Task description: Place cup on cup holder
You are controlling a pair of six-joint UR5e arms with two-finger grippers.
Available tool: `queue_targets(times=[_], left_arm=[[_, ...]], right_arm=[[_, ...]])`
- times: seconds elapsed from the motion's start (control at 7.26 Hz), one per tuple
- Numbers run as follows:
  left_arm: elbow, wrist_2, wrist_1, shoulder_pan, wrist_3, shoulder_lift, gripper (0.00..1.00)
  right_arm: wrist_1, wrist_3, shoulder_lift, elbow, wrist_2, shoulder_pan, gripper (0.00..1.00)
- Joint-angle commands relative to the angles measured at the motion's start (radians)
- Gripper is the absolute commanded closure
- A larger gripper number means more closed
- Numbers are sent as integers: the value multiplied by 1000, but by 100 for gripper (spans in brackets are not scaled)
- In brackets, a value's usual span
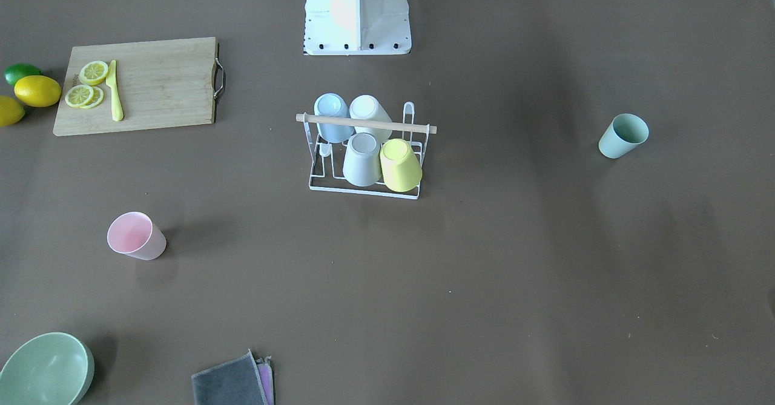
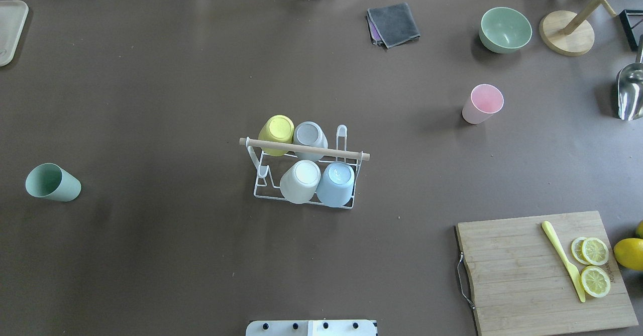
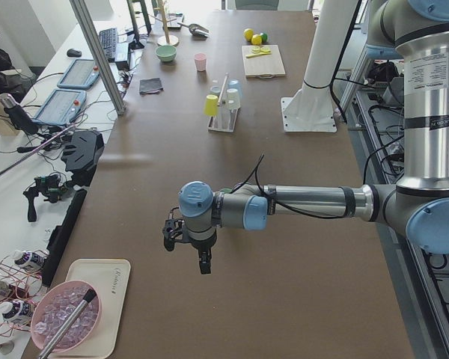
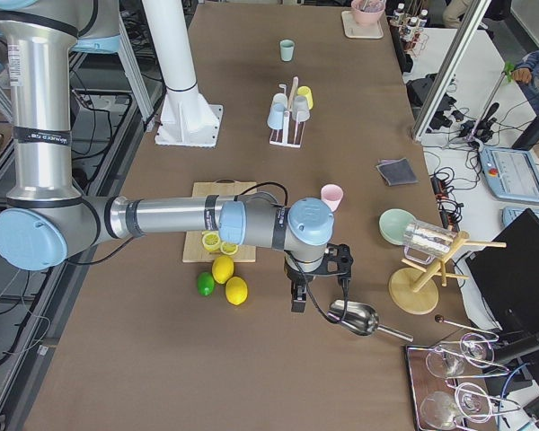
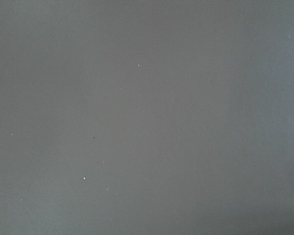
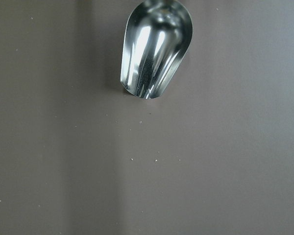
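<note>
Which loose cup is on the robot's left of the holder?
The green cup, alone on the left. The pink cup stands right of the holder, near the bowl.

White wire cup holder (image 2: 351, 154) with wooden bar, upright, well apart from left gripper (image 3: 204, 267) and right gripper (image 4: 297, 305). Loaded with yellow cup (image 2: 277, 132), grey cup (image 2: 310, 136), white cup (image 2: 300, 180) and blue cup (image 2: 335, 183), mouths down. Pink cup (image 2: 481, 104) upright, nearer right gripper. Green cup (image 2: 50, 182) upright, on left gripper's side.

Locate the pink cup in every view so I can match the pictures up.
Exterior front-facing: pink cup lower left.
Overhead exterior: upper right.
Exterior left: far end, top centre.
Exterior right: near centre.
Left wrist-mounted: not in it.
Right wrist-mounted: not in it.
Shared landmark: the cup holder, mid-table in all four exterior views.
</note>
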Motion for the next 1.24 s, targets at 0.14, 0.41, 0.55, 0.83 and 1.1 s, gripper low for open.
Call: queue_targets(times=[0.14, 0.41, 0.55, 0.83, 1.1], left_arm=[[0, 0, 0, 0, 0, 0, 2], [0, 0, 0, 0, 0, 0, 2], [0, 0, 0, 0, 0, 0, 2], [0, 0, 0, 0, 0, 0, 2], [0, 0, 0, 0, 0, 0, 2]], right_arm=[[7, -1, 41, 9, -4, -14, 0], [-9, -1, 124, 35, -37, -130, 0], [-6, -1, 130, 64, -33, -136, 0], [-9, -1, 126, 86, -25, -140, 0], [-7, -1, 132, 87, -25, -150, 0]])
